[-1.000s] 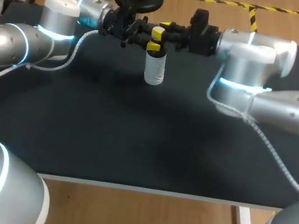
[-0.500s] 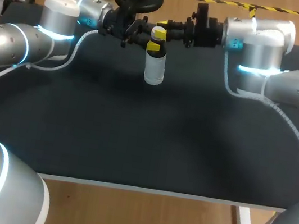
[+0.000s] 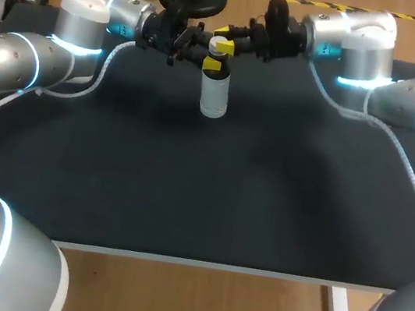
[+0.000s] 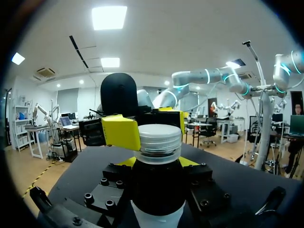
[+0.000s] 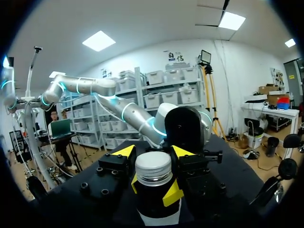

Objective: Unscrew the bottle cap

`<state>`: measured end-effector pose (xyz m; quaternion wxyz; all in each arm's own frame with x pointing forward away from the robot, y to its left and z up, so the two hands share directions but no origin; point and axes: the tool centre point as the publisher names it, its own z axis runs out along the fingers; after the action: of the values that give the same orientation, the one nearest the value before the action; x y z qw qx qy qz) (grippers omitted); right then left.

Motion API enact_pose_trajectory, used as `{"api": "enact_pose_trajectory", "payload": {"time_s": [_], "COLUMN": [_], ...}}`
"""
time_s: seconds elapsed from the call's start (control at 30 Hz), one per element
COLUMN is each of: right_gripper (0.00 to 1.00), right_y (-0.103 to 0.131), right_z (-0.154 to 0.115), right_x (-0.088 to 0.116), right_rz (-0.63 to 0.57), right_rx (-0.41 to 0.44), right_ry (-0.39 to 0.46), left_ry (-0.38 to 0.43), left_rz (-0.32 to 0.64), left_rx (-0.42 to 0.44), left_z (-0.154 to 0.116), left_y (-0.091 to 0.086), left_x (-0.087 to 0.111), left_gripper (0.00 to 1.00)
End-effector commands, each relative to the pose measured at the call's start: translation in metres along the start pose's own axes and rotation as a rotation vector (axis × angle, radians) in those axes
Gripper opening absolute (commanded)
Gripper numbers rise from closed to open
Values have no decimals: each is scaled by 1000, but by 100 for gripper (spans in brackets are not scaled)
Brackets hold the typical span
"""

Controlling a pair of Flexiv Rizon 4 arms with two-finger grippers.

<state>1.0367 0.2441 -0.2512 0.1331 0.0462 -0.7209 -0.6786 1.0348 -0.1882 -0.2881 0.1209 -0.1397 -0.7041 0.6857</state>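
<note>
A clear bottle (image 3: pixel 215 93) with a white cap (image 3: pixel 220 45) stands upright near the far edge of the black table. My left gripper (image 3: pixel 212 63) comes in from the left and is shut on the bottle just under the cap. In the left wrist view the dark bottle (image 4: pixel 158 190) fills the gap between its fingers. My right gripper (image 3: pixel 223 40) comes in from the right at cap height. In the right wrist view its yellow tips (image 5: pixel 124 151) press the cap (image 5: pixel 153 167) from both sides. My left gripper's tips (image 5: pixel 173 192) show lower on the bottle.
The black table top (image 3: pixel 210 187) spreads wide in front of the bottle, with nothing else standing on it. Grey cables (image 3: pixel 382 151) from both arms hang over its left and right sides. The table's far edge runs close behind the two grippers.
My right arm's elbow has swung up and back toward the far edge while its wrist turned about the cap. The bottle and my left arm have stayed in place.
</note>
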Motion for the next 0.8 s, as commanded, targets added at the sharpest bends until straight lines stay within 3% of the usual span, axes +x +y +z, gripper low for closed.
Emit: {"api": "enact_pose_trajectory", "payload": {"time_s": [0.03, 0.47, 0.63, 0.8], "right_gripper": [0, 0, 0, 0], "right_y": [-1, 30, 36, 37], "right_z": [-3, -30, -53, -109], "right_x": [-5, -2, -2, 3], "right_rz": [-6, -50, -56, -48], "right_rx": [10, 18, 48, 50], "right_ry": [384, 363, 261, 121], "left_ry": [13, 13, 13, 13], "left_rz": [0, 0, 0, 0], "left_rx": [4, 4, 4, 4], "left_z": [3, 3, 3, 3], "left_y": [0, 0, 0, 0], "left_x": [-5, -5, -5, -5], "left_gripper": [0, 0, 0, 0]}}
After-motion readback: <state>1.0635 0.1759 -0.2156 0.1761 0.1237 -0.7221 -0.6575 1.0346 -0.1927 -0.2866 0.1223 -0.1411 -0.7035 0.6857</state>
